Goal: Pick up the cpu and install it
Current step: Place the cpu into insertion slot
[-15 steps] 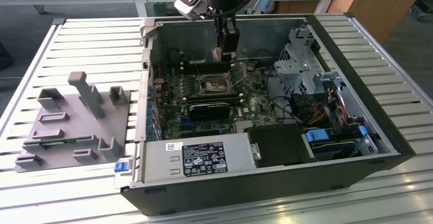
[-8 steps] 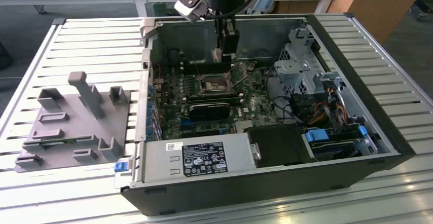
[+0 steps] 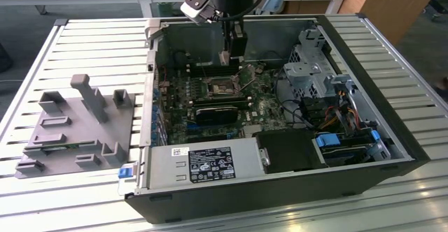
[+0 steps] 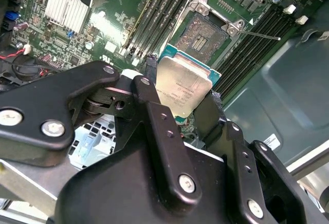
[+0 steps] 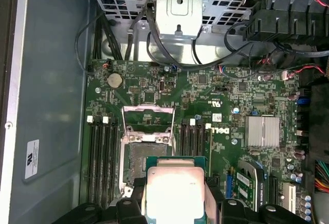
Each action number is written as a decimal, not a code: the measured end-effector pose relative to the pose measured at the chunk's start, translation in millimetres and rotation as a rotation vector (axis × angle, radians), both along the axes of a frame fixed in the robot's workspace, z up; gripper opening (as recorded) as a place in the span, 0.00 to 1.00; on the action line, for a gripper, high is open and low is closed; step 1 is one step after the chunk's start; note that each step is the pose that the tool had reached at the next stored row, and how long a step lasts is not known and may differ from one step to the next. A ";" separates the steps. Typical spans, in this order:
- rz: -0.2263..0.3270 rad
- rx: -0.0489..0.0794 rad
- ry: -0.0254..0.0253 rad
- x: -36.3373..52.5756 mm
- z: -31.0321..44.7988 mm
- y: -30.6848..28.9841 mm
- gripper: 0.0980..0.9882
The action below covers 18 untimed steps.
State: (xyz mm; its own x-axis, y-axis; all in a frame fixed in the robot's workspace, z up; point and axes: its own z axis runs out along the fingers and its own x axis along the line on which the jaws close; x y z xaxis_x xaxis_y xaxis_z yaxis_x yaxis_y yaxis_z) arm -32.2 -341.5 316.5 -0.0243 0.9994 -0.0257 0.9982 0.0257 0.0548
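The cpu (image 4: 181, 91), a flat square chip with a silver top, sits clamped between my black fingers (image 4: 152, 88); my gripper (image 4: 183, 82) is shut on it. In the first wrist view the cpu (image 5: 175, 190) hangs just beside the open motherboard socket (image 5: 145, 154), whose metal retention frame is lifted. The second wrist view shows the bare socket (image 4: 205, 35) beyond the chip. From the exterior view, the gripper (image 3: 231, 53) is inside the open computer case, above and slightly behind the socket (image 3: 220, 86), with the chip held flat.
The case walls (image 3: 364, 85) surround the motherboard. Memory slots (image 5: 102, 157) flank the socket, and a black heatsink block (image 3: 217, 111) lies in front of it. A drive cage (image 3: 315, 64) with cables sits at the exterior view's right. A grey fixture tray (image 3: 77, 132) rests outside at the left.
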 end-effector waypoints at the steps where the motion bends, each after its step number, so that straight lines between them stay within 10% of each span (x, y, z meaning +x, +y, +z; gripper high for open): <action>1: 0.000 0.000 0.0000 0.0 -0.3 0.0 0.49; 18: 0.000 0.000 0.0000 0.0 -4.9 0.0 0.49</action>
State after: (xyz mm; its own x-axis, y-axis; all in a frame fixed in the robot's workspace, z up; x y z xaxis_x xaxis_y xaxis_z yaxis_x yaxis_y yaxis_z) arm -32.2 -341.5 311.6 -0.0243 0.9994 -0.0256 0.9982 0.0257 0.0548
